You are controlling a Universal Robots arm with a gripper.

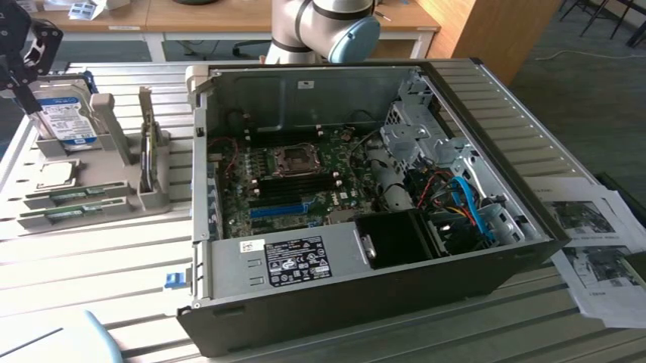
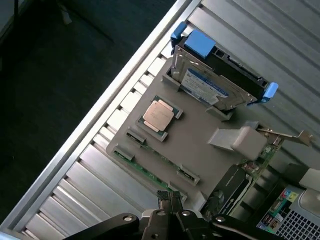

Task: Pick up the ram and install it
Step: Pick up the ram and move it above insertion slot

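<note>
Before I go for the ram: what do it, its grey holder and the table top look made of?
The ram: green circuit board, matte, lying in its slot. The grey holder: probably plastic, a flat matte grey with moulded-looking posts. The table top: likely metal, pale ribbed slats with a slight sheen.

Slatted table [image 1: 101, 261] bears a computer case [image 1: 353, 311], grey holder [image 1: 107, 174], papers [image 1: 595, 242].

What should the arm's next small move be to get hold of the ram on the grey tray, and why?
Probably open the jaws first. They stand shut and hold nothing, hanging above the grey moulded tray, close to the long thin green ram stick that sits in its slot along the tray's edge. Shut jaws could not straddle the stick on the way down.
</note>
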